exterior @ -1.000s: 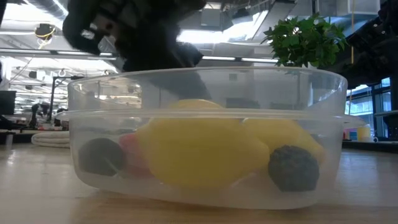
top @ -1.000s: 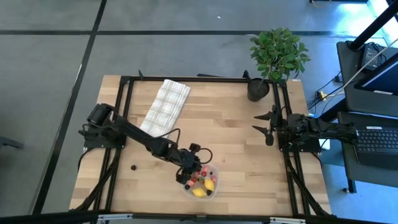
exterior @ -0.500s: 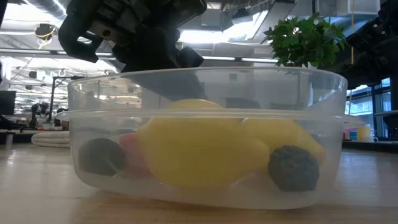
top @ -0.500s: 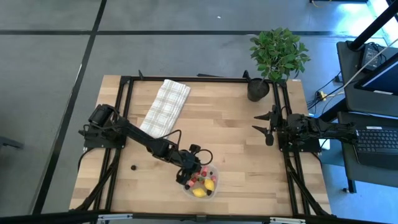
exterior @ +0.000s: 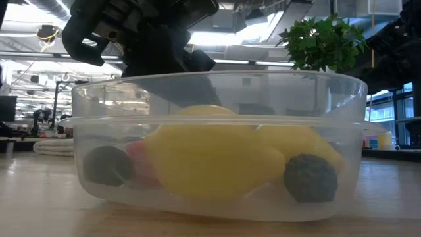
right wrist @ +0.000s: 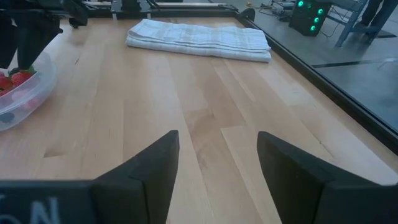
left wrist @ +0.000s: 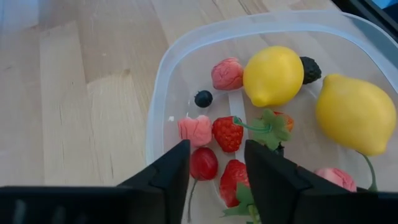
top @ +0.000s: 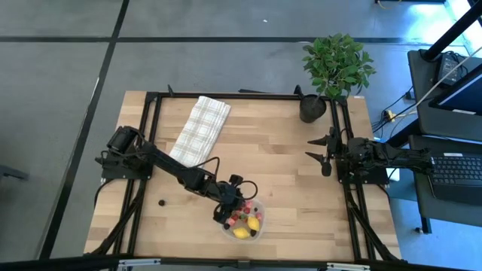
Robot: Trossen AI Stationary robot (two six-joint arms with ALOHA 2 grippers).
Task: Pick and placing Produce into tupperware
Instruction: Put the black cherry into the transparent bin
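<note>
— Any danger from here?
— Yes. Worth watching the left claw [left wrist: 216,155]: hanging low over the far-left part of the clear bowl [left wrist: 155,118], fingers parted, gripping nothing. Only a red cherry [left wrist: 203,163] and strawberries lying loose under the gap.
— So what could go wrong?
— Could hook the thin rim if lifted crooked, then drag or tip the bowl. Sits very near to the near edge of the tabletop [top: 286,188], so could even spill off.
— And the fruit?
— Round and smooth, probably quick to roll if bumped by a finger. Also one dark berry [top: 161,202] alone on the wood, well to the left of the bowl. Small, so easy to pinch badly and flick away.
— And inside the bowl?
— Two yellow lemons [left wrist: 273,76] toward the near side, strawberries [left wrist: 227,133], pink pieces and dark berries, all loose on the bottom.
— Other side?
— Right claw [top: 320,154] waiting at the right edge, part open, empty.
</note>
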